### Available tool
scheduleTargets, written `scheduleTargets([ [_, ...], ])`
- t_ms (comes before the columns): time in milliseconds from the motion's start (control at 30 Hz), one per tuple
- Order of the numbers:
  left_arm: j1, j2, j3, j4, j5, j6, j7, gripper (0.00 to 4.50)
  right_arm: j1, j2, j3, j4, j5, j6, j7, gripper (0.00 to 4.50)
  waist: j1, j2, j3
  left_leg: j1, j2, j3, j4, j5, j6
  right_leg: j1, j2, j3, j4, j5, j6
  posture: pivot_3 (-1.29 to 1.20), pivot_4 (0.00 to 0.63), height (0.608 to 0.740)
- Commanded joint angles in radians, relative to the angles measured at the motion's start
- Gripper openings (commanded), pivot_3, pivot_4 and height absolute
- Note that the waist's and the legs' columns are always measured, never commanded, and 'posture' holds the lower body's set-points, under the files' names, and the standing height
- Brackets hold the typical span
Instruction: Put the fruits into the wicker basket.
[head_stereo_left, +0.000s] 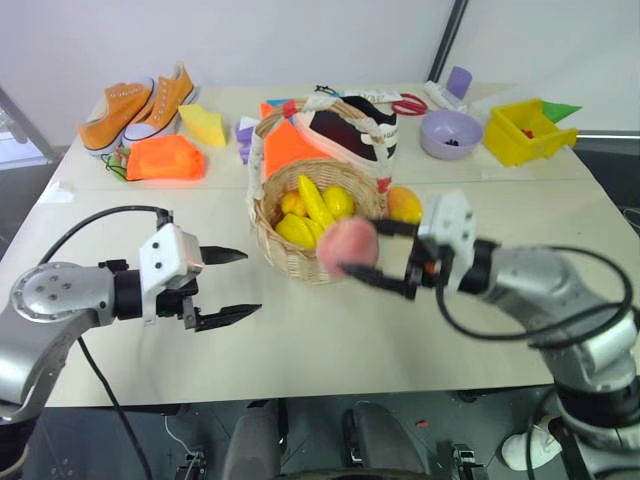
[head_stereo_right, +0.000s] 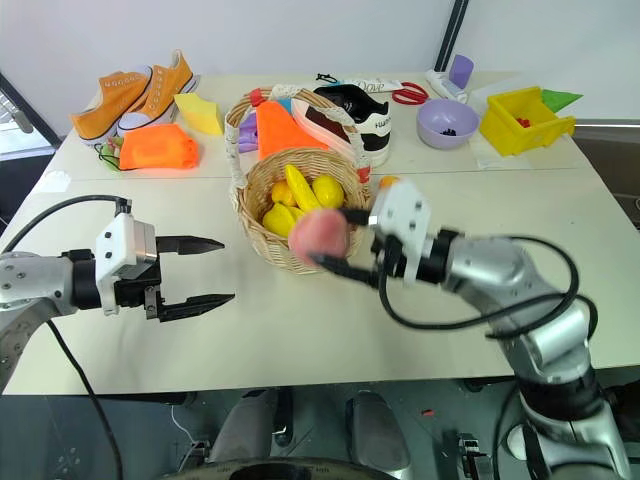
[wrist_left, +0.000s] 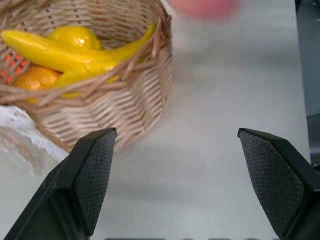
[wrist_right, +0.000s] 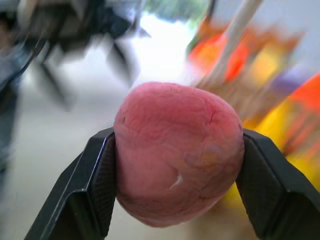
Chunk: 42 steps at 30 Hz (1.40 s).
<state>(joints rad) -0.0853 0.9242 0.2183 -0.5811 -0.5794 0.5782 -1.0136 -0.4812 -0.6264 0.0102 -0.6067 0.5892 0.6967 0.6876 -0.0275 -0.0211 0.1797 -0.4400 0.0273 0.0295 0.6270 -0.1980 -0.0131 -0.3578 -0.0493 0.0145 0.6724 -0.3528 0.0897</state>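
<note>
inside wicker basket (head_stereo_left: 290, 250): banana (head_stereo_left: 314, 200)

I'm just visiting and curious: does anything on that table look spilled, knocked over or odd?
Nothing is spilled or broken. One mango lies on the table against the wicker basket, not in it, and the right gripper holds the peach in mid-air.

I can read no text anywhere; the black-and-white shoe (head_stereo_right: 362, 125) behind the wicker basket (head_stereo_right: 290, 240) carries lettering too small to make out.
</note>
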Motion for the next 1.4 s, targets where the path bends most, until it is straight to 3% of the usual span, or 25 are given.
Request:
scheduleTargets([
  [33,-0.008,-0.029,0.018,0.003,-0.015,-0.018,0.033,4.17,-0.117,0.024,0.063,0.081,-0.109,0.034,-0.103,2.75,0.006,0.0,0.0,0.0,0.0,0.0,0.0,0.0,0.0,-0.001,0.0,0.0,0.0,0.0,0.0,0.0,0.15,0.733],
  [267,-0.058,-0.088,0.011,0.024,-0.014,-0.027,0.095,4.17,-0.166,0.084,0.161,0.242,-0.231,0.036,-0.164,2.75,0.014,0.0,0.0,-0.003,-0.001,0.001,0.001,0.0,0.0,-0.002,-0.001,0.0,0.0,0.0,0.0,0.0,0.15,0.733],
  [333,-0.046,-0.092,0.01,0.01,-0.004,-0.032,0.104,4.17,-0.148,0.091,0.158,0.23,-0.232,0.02,-0.15,3.82,0.012,0.0,0.0,-0.003,-0.001,0.001,0.001,0.0,0.0,-0.002,-0.001,0.0,0.0,0.0,0.0,0.0,0.15,0.733],
  [400,-0.04,-0.095,0.012,0.001,-0.006,-0.035,0.113,4.17,-0.121,0.082,0.153,0.2,-0.241,-0.01,-0.134,4.45,0.012,0.0,0.0,-0.003,-0.001,0.001,0.0,0.0,0.0,-0.003,-0.001,0.0,0.001,0.0,0.0,0.0,0.15,0.733],
  [467,-0.04,-0.102,0.015,-0.003,-0.017,-0.031,0.121,4.17,-0.078,0.048,0.124,0.149,-0.233,-0.053,-0.093,4.45,0.012,0.0,0.0,-0.003,0.0,0.001,0.0,0.0,0.0,-0.004,0.0,0.0,0.001,0.0,0.0,0.0,0.15,0.733],
  [567,-0.042,-0.108,0.013,-0.014,-0.03,-0.026,0.124,4.17,0.008,-0.026,-0.014,0.049,-0.072,-0.056,0.049,4.45,0.017,0.0,0.0,-0.003,-0.001,0.001,0.0,0.0,0.0,-0.003,0.0,0.0,0.001,0.0,0.001,0.0,0.15,0.733],
  [667,-0.053,-0.116,-0.005,-0.03,-0.045,-0.021,0.132,4.17,0.075,-0.087,-0.181,0.033,0.088,0.022,0.104,4.45,0.014,0.0,0.0,-0.002,-0.001,0.001,0.001,0.0,0.001,0.0,-0.001,0.0,0.0,0.0,0.001,0.0,0.15,0.733],
  [767,-0.088,-0.135,-0.052,-0.064,-0.053,-0.001,0.166,4.17,0.14,-0.148,-0.284,0.095,0.08,0.028,0.099,4.45,0.014,0.0,0.0,0.0,0.0,0.001,0.001,0.0,0.001,0.001,-0.001,0.0,0.0,0.0,0.0,0.0,0.15,0.733],
  [900,-0.19,-0.201,-0.176,-0.132,-0.029,0.061,0.276,4.17,0.188,-0.193,-0.227,0.241,-0.11,-0.029,0.012,4.45,0.015,0.0,0.0,-0.001,-0.001,0.001,0.002,0.0,0.001,0.001,-0.001,0.0,0.0,0.0,0.001,0.0,0.15,0.733],
  [1067,-0.279,-0.238,-0.297,-0.188,0.006,0.149,0.369,4.17,0.15,-0.094,-0.115,0.36,-0.246,-0.036,-0.141,4.45,0.006,0.001,0.0,-0.001,0.001,0.002,0.002,0.0,0.001,-0.001,0.003,0.002,0.001,0.0,0.001,0.0,0.15,0.733],
  [1400,-0.241,-0.218,-0.265,-0.193,-0.015,0.15,0.36,4.17,-0.015,0.118,-0.01,0.637,-0.416,-0.148,-0.306,4.45,0.012,0.002,0.0,-0.001,0.001,0.004,0.003,0.001,-0.001,-0.004,0.005,0.005,0.006,0.0,0.001,0.0,0.15,0.733],
])
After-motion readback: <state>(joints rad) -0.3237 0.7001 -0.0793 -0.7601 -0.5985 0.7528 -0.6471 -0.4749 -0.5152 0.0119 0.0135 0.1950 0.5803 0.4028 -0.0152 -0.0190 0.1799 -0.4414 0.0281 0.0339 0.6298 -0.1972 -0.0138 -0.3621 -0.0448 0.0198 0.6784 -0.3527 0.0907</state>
